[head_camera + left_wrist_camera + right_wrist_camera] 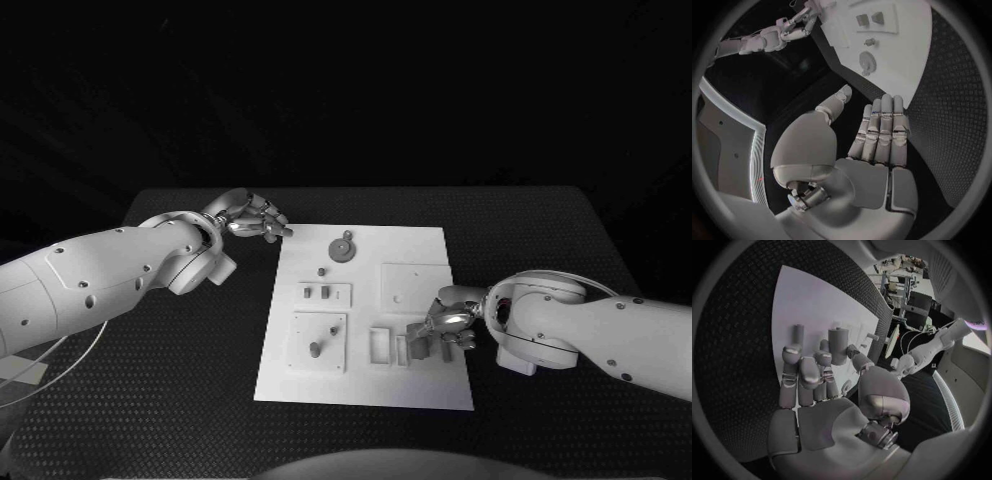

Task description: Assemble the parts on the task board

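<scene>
The parts [420, 346] I'm after stand upright near the task board [368, 315]'s 4 o'clock corner: small, stiff-looking pegs, probably light and smooth, so I judge a pinch low on the sides is safest; they could tip. A round part [342, 247] lies toward the board's 12 o'clock. My right hand [444, 323] hovers right at those pegs, fingers partly curled; I cannot tell whether it holds one. My left hand [251, 215] sits off the board at 10 o'clock over the black surface [173, 400], fingers straight, holding nothing.
</scene>
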You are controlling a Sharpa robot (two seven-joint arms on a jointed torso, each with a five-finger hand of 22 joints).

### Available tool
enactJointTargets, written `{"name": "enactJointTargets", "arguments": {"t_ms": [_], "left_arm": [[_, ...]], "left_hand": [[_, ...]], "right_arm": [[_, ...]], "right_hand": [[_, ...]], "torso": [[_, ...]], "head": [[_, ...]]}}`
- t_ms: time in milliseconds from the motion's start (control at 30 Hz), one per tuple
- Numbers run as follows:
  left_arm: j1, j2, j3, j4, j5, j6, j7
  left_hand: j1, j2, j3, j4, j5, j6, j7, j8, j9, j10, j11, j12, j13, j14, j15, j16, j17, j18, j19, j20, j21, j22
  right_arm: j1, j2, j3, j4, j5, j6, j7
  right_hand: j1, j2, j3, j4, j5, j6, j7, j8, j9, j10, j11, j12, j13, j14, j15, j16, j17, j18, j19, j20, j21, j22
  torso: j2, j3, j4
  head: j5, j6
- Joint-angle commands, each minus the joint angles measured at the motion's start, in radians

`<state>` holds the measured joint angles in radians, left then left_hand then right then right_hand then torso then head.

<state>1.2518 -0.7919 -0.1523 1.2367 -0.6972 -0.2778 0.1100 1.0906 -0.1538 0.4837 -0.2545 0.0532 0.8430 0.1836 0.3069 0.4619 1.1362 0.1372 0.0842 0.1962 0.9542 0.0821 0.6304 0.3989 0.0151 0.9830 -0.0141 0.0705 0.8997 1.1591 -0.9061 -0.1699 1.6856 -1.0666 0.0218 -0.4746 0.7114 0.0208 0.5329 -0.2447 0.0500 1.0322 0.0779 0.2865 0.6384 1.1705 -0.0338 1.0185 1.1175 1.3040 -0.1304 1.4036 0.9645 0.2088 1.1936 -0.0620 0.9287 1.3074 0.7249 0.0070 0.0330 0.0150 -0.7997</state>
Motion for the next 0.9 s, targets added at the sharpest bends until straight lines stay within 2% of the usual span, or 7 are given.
{"name": "enactJointTargets", "arguments": {"t_ms": [33, 100, 200, 433, 567, 700, 900], "left_arm": [[0.001, 0.002, 0.000, 0.002, 0.006, 0.008, 0.005], [0.001, 0.002, 0.000, 0.003, 0.006, 0.009, 0.005], [0.001, 0.001, 0.000, 0.002, 0.006, 0.009, 0.004], [0.001, 0.002, 0.000, 0.003, 0.006, 0.009, 0.004], [0.001, 0.003, 0.000, 0.003, 0.006, 0.008, 0.005], [0.001, 0.000, 0.000, 0.003, 0.006, 0.009, 0.003], [0.001, -0.003, 0.000, 0.005, 0.006, 0.008, 0.003]], "left_hand": [[-0.007, 0.000, 0.001, 0.006, -0.003, -0.003, 0.001, 0.006, -0.001, 0.007, -0.002, -0.002, 0.001, 0.007, 0.002, -0.006, 0.001, 0.016, 0.004, 0.000, 0.000, -0.001], [-0.007, 0.000, 0.001, 0.006, -0.003, -0.003, 0.001, 0.006, -0.001, 0.007, -0.002, -0.003, 0.001, 0.007, 0.002, -0.006, 0.002, 0.016, 0.004, 0.000, 0.000, -0.001], [-0.007, 0.000, 0.001, 0.006, -0.003, -0.004, 0.001, 0.006, -0.001, 0.007, -0.002, -0.003, 0.001, 0.007, 0.002, -0.007, 0.002, 0.016, 0.004, 0.000, 0.001, -0.001], [-0.007, 0.000, 0.001, 0.006, -0.003, -0.004, 0.002, 0.006, -0.001, 0.007, -0.002, -0.003, 0.000, 0.007, 0.002, -0.007, 0.003, 0.016, 0.004, 0.000, 0.000, -0.001], [-0.009, 0.000, 0.000, 0.008, -0.003, -0.004, 0.002, 0.006, -0.002, 0.007, -0.002, -0.004, 0.000, 0.007, 0.002, -0.008, 0.004, 0.015, 0.003, 0.000, 0.000, -0.001], [-0.012, 0.000, 0.000, 0.011, -0.003, -0.004, 0.002, 0.006, -0.002, 0.007, -0.001, -0.004, 0.000, 0.007, 0.002, -0.009, 0.005, 0.015, 0.003, 0.000, 0.000, -0.002], [-0.012, 0.000, 0.000, 0.011, -0.003, -0.004, 0.002, 0.006, -0.002, 0.007, -0.001, -0.005, 0.000, 0.007, 0.002, -0.010, 0.006, 0.015, 0.003, 0.000, 0.000, -0.002]], "right_arm": [[0.003, 0.000, 0.007, 0.007, 0.026, -0.017, 0.008], [0.005, 0.001, 0.018, 0.010, 0.027, -0.020, 0.009], [0.008, 0.003, 0.027, 0.013, 0.040, -0.028, 0.010], [0.009, 0.036, 0.027, -0.007, 0.144, -0.003, 0.002], [0.009, 0.062, 0.020, -0.023, 0.182, 0.015, 0.000], [0.008, 0.090, 0.005, -0.040, 0.199, 0.030, 0.001], [0.000, 0.115, -0.001, -0.062, 0.183, 0.027, 0.009]], "right_hand": [[0.031, 0.026, 0.044, -0.048, 0.002, 0.006, 0.000, 0.003, 0.000, 0.009, 0.000, 0.006, -0.001, 0.000, -0.008, 0.002, -0.001, 0.053, 0.005, -0.001, 0.003, 0.017], [0.031, 0.026, 0.043, -0.048, 0.002, 0.006, 0.000, 0.003, 0.000, 0.009, 0.000, 0.006, -0.001, -0.001, -0.009, 0.002, -0.002, 0.053, 0.005, 0.000, 0.003, 0.017], [0.031, 0.026, 0.043, -0.048, 0.002, 0.006, 0.000, 0.003, 0.001, 0.009, 0.000, 0.006, -0.001, -0.001, -0.009, 0.001, -0.003, 0.053, 0.005, 0.000, 0.003, 0.017], [0.023, 0.021, 0.035, -0.047, 0.002, 0.007, 0.000, 0.002, 0.001, 0.008, 0.000, 0.006, -0.002, -0.005, -0.009, -0.002, -0.010, 0.053, 0.004, 0.001, 0.002, 0.016], [0.021, 0.019, 0.033, -0.046, 0.002, 0.007, 0.000, 0.001, 0.001, 0.008, 0.000, 0.006, -0.003, -0.005, -0.009, -0.002, -0.012, 0.053, 0.003, 0.002, 0.002, 0.016], [0.012, 0.010, 0.028, -0.045, 0.002, 0.006, 0.000, -0.001, 0.001, 0.006, 0.000, 0.005, -0.004, -0.008, -0.009, -0.004, -0.017, 0.053, 0.002, 0.003, 0.000, 0.015], [0.012, 0.010, 0.028, -0.046, 0.002, 0.005, 0.000, -0.002, 0.001, 0.006, 0.000, 0.004, -0.005, -0.008, -0.008, -0.005, -0.018, 0.053, 0.002, 0.003, -0.001, 0.015]], "torso": [[0.001, 0.0006, -0.0003], [0.001, 0.0010, 0.0002], [0.001, 0.0007, 0.0010], [0.001, -0.0012, -0.0002], [0.001, -0.0010, -0.0001], [0.000, -0.0002, 0.0007], [0.001, 0.0002, 0.0016]], "head": [[0.000, 0.001], [0.000, 0.000], [0.001, 0.001], [0.000, 0.000], [0.000, -0.001], [0.000, -0.001], [0.002, -0.003]]}}
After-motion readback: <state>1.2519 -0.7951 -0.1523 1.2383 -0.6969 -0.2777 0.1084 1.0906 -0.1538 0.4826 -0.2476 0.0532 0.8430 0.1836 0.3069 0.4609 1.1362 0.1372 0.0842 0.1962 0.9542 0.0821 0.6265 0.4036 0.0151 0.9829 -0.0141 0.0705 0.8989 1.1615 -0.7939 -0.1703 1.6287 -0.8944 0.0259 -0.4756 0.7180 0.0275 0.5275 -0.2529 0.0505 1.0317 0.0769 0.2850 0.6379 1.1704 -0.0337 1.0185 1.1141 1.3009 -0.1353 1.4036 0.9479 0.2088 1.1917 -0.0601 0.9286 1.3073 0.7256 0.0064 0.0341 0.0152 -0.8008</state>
